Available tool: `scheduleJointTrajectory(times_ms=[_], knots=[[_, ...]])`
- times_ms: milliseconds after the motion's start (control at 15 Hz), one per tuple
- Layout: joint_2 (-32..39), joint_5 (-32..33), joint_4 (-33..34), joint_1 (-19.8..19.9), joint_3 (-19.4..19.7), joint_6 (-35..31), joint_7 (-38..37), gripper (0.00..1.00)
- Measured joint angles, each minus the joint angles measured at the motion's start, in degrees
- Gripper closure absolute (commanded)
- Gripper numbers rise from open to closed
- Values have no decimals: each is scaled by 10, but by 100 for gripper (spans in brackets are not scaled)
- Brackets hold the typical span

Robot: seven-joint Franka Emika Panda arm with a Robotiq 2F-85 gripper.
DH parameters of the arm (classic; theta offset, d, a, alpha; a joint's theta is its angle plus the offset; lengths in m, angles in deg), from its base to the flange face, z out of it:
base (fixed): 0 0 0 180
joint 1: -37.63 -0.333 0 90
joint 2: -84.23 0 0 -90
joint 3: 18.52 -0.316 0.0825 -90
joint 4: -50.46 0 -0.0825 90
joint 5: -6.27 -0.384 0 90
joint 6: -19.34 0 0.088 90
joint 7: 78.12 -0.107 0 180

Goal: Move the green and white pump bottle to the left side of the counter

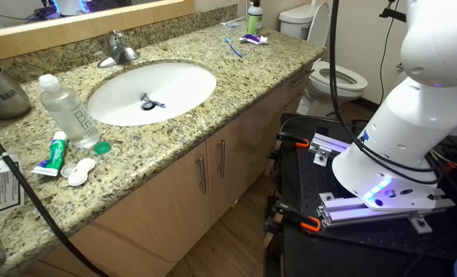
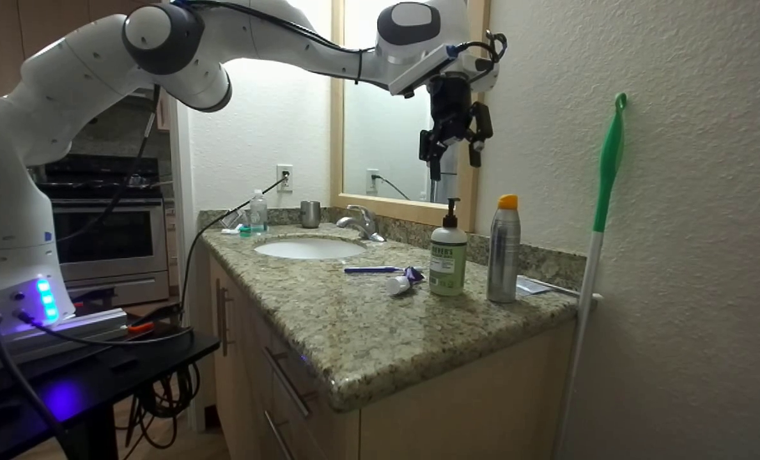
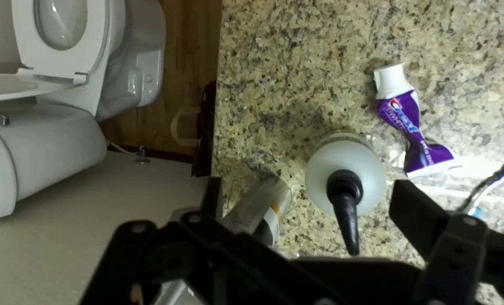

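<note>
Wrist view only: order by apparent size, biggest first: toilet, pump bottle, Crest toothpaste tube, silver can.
1. Toilet, even cut off by the frame edge
2. Pump bottle, probably enlarged by standing up toward the camera
3. Crest toothpaste tube
Not ranked: silver can, partly hidden behind the fingers.

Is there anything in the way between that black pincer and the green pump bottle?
Nothing visible stands between the open pincer and the pump bottle below it. The silver can close beside the bottle, though, might get brushed on the pincer's way down.
</note>
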Motion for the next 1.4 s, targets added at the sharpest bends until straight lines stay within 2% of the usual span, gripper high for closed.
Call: scheduleJointTrajectory(times_ms=[267,800,1200,1400], knots=[[41,18,22,24,-2,11,0,0],[41,15,23,21,-7,12,17,0],[36,16,15,-12,-8,27,0,0],[44,6,15,-16,-9,24,-48,0]])
